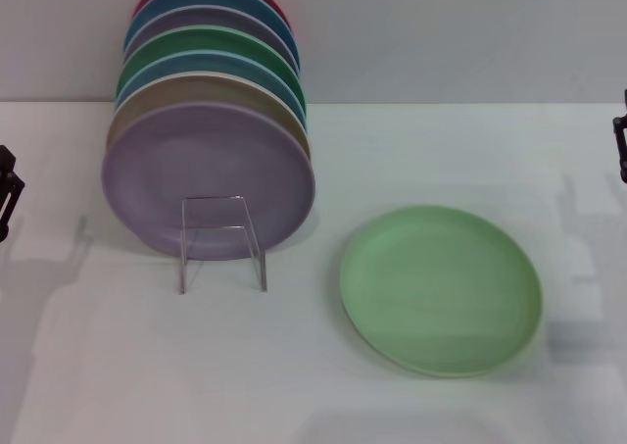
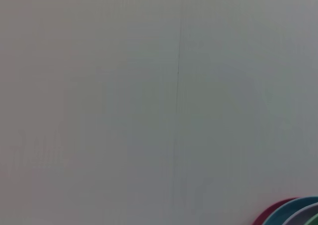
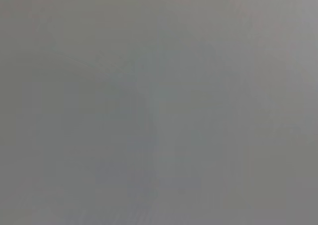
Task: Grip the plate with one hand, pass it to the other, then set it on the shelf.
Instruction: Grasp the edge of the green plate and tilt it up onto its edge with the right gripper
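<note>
**Mint plate lies flat on the bench, both arms held at the sides**

A pale mint-green plate [image 1: 441, 289] lies flat on the white bench [image 1: 294, 385], right of centre and towards the near edge, with nothing touching it. To its left, well apart, a small metal wire shelf [image 1: 221, 242] stands upright on the bench, its thin bent frame narrower than the plates behind it. Resting on edge against that frame is a lavender-purple plate [image 1: 208, 179], the front one of a row of plates [image 1: 211, 67] leaning back towards the far edge and the grey wall [image 1: 451, 32]: tan, light blue, darker green, grey-lilac, blue and red rims show one behind another.

The left gripper [image 1: 8, 191] appears only as a black jointed piece at the bench's left edge, well away from the shelf and the mint plate; whether its fingers are open or closed cannot be told. The right gripper [image 1: 620, 135] shows as a black sliver at the right edge, nearer the far side, clear of the mint plate, and its fingers likewise cannot be made out.

The left wrist camera takes in plain wall with the red and blue rims of the stacked plates in one corner; the right wrist camera shows only a flat grey surface
</note>
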`<action>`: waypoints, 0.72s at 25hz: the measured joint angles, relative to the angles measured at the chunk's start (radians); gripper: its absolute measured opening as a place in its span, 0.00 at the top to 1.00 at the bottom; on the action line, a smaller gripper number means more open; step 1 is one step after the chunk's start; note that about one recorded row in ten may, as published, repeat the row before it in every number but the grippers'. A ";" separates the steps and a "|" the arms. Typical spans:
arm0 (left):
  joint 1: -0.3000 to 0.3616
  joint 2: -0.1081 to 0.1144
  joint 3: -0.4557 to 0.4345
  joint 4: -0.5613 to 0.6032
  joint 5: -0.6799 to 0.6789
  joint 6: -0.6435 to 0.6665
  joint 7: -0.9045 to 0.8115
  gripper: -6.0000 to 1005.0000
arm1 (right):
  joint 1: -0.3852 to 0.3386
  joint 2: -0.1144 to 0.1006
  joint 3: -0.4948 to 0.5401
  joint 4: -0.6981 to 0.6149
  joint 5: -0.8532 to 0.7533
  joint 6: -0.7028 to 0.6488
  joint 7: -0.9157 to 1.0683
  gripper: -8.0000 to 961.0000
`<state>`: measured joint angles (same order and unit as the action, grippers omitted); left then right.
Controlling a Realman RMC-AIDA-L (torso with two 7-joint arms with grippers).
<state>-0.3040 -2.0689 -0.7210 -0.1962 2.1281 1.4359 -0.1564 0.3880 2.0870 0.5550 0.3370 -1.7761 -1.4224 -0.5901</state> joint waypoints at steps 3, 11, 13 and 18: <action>0.000 0.000 0.000 0.000 0.000 0.000 0.000 0.17 | -0.001 0.000 -0.002 0.002 0.000 -0.006 -0.005 0.37; 0.003 0.000 0.002 0.000 0.001 0.004 0.001 0.17 | -0.010 0.002 -0.006 0.036 0.000 -0.013 -0.120 0.37; 0.005 0.000 0.005 0.000 0.002 0.005 0.001 0.17 | -0.016 0.002 -0.005 0.066 0.000 -0.015 -0.181 0.37; 0.009 -0.002 0.007 0.000 0.002 0.005 0.001 0.17 | -0.029 -0.004 0.023 0.224 0.047 0.033 -0.315 0.37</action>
<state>-0.2954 -2.0707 -0.7138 -0.1966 2.1304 1.4412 -0.1552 0.3585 2.0833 0.5781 0.5608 -1.7293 -1.3896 -0.9054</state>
